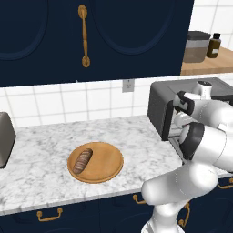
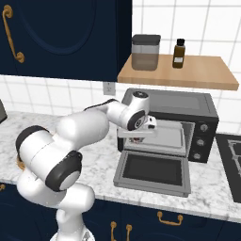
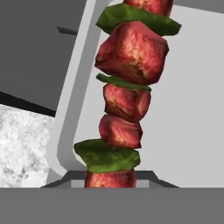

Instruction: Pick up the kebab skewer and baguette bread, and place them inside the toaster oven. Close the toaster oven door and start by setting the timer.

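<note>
The kebab skewer [image 3: 124, 100], red meat chunks with green pepper slices, rises close before the hand camera, over the pale metal tray [image 3: 192, 109]. My gripper [image 2: 138, 136] is shut on the kebab skewer at the mouth of the toaster oven [image 2: 188, 106], just above the tray [image 2: 164, 139]. The toaster oven door [image 2: 150, 172] lies open and flat on the counter. The baguette bread [image 1: 82, 160] lies on the left part of a round wooden plate [image 1: 109, 166], well to the left of the oven [image 1: 159, 109].
A grey toaster [image 1: 4, 139] stands at the counter's left edge. Above the oven a wooden shelf [image 2: 202, 73] carries a canister [image 2: 145, 52] and a dark bottle [image 2: 178, 53]. A stove top [image 2: 230, 150] lies right of the oven. Dark blue cabinets hang overhead.
</note>
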Controlling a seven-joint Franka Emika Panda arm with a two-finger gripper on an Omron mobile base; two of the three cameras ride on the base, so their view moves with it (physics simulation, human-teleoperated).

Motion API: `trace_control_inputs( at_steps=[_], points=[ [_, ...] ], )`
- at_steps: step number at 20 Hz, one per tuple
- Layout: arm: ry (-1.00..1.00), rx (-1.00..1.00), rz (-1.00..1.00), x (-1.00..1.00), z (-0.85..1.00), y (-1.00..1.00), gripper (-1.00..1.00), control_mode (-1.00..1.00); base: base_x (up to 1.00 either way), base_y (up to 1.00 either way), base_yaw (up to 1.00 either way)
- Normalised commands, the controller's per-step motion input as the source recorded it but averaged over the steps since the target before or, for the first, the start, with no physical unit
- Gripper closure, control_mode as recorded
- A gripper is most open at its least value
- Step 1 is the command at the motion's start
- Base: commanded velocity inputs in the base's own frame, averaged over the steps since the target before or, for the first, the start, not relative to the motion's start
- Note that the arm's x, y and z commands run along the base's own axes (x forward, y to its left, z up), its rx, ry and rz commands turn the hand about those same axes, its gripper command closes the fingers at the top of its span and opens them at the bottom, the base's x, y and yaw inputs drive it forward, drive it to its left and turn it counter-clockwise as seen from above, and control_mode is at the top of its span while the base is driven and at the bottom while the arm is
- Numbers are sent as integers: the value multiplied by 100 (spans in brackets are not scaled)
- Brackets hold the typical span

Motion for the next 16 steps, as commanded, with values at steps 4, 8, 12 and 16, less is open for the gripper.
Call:
trace_control_inputs(
  at_steps=[4, 8, 12, 16],
  points=[
    [0, 0, -5, -1, -34, 0, -100, -100, 0, 0, 0],
    [0, 0, -5, -18, -29, 0, -100, -100, 0, 0, 0],
    [0, 0, -5, -41, -37, 0, -100, -100, 0, 0, 0],
    [-2, 0, -3, -55, -42, 0, -100, -100, 0, 0, 0]
  ],
)
